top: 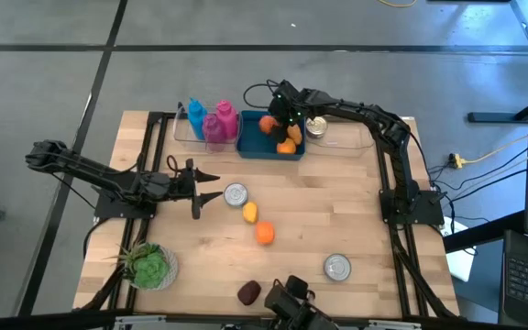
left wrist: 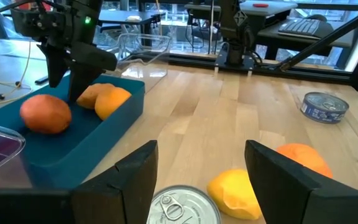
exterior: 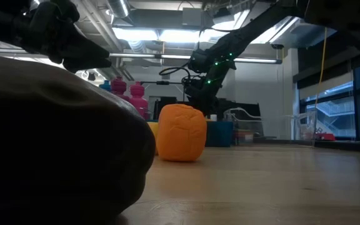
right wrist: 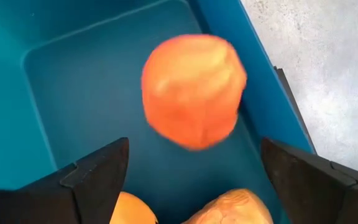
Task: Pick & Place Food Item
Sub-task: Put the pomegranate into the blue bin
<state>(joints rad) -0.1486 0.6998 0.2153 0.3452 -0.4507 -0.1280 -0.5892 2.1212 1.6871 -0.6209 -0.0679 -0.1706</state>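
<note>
A blue bin point(top: 250, 147) stands at the table's far side with three orange food pieces in it. My right gripper point(right wrist: 192, 152) hangs open above the bin; a round orange piece point(right wrist: 193, 90) shows blurred below it, between the lines of its fingers and apart from them. The left wrist view shows this gripper point(left wrist: 70, 74) over the round orange piece point(left wrist: 45, 113) lying in the bin. My left gripper point(top: 211, 188) is open and level, just left of a tin can point(top: 236, 194). A yellow piece point(top: 249, 213) and an orange piece point(top: 264, 233) lie on the table.
A clear tray with pink and blue bottles point(top: 207, 124) stands left of the bin. A second can point(top: 337, 267) and a dark purple item point(top: 248, 292) lie near the near edge, a green plant point(top: 149, 266) at the near left. Another can point(top: 316, 126) sits right of the bin.
</note>
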